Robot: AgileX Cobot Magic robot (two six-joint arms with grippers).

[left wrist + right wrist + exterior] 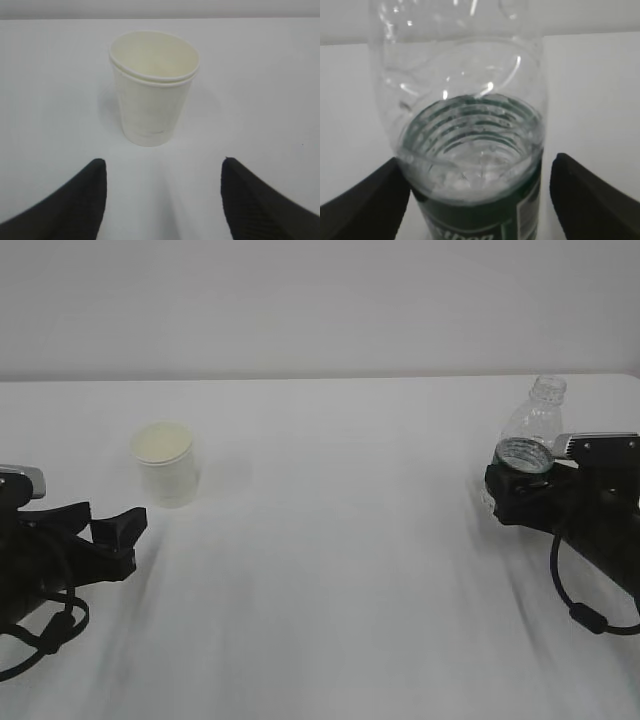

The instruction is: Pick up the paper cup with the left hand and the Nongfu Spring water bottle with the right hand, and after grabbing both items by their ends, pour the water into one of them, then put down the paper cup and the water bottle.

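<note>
The paper cup (154, 90) stood upright on the desk (340, 540), just beyond the left claw (162, 200), whose jaws were apart. The right claw (477, 200) flanked the Nongfu Spring water bottle (465, 150), jaws spread, not pressing it.

White paper cup (152, 90), cream inside; clear ribbed water bottle (465, 130), dark green label; black pincers; white surface (340, 540).

White table (340, 540) — upright paper cup (165, 462) left, water bottle (530, 435) (uncapped) right.
</note>
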